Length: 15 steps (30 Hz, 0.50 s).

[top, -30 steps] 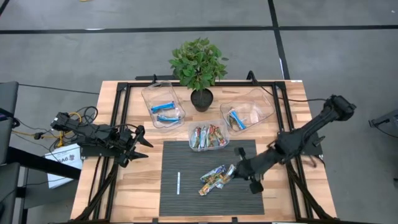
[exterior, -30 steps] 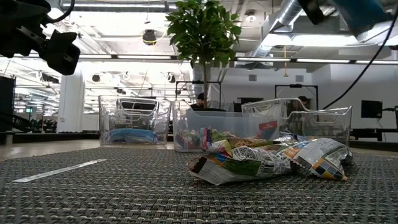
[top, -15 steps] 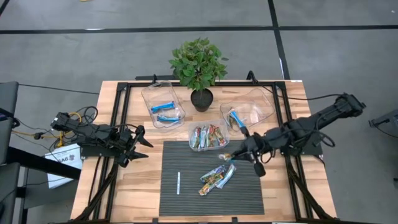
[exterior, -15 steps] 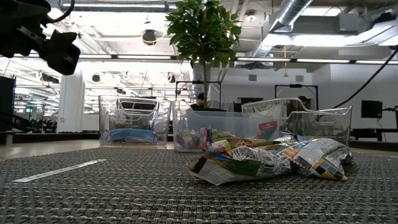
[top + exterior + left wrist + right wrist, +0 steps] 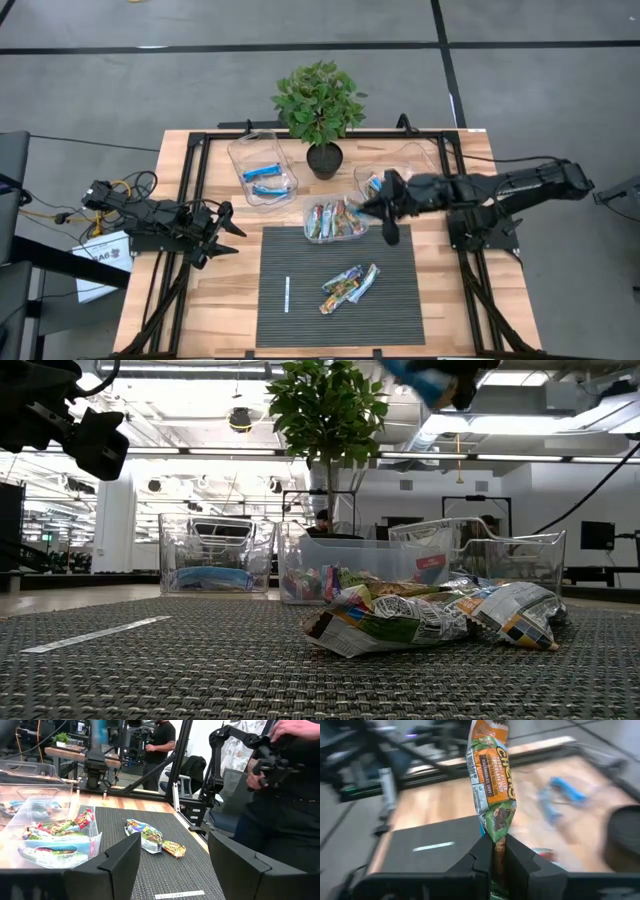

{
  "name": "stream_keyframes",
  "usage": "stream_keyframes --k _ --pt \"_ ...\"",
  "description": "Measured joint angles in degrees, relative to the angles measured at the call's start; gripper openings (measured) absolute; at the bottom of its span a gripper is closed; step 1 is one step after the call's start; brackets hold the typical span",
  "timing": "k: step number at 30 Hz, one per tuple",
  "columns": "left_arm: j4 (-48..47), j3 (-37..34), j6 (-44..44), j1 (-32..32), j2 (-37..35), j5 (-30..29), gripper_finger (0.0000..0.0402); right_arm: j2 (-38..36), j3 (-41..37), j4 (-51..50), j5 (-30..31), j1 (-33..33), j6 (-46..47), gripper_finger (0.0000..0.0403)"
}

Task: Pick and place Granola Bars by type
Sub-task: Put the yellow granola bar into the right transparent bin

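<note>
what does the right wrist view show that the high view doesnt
Only the right wrist view shows the right gripper shut on an orange and green granola bar, with the wrapper print showing.

Only the high view shows the potted plant's leaves, all three clear tubs, the loose bars on the mat and the left gripper waiting open at the table's left edge.

Both show the dark mat with the thin white stick and blue bars in a tub.

The held granola bar (image 5: 491, 780) wrapper reads "CHEWY" in white on orange; smaller print unreadable
</note>
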Motion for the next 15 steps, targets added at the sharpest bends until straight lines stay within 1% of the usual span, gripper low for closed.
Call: stream_keyframes --k 4,8,15 --pt "0.0 0.0 -0.2 0.0 0.0 0.0 0.0224 0.0 0.0 -1.7 1.4 -7.1 1.7 0.0023" --pt "0.0 0.0 0.0 0.0 0.0 0.0 0.0224 0.0 0.0 -3.7 1.4 -13.8 4.7 0.002" --pt "0.0 0.0 -0.1 0.0 0.0 0.0 0.0224 -0.5 0.0 -5.5 1.4 -22.6 5.5 0.0024"
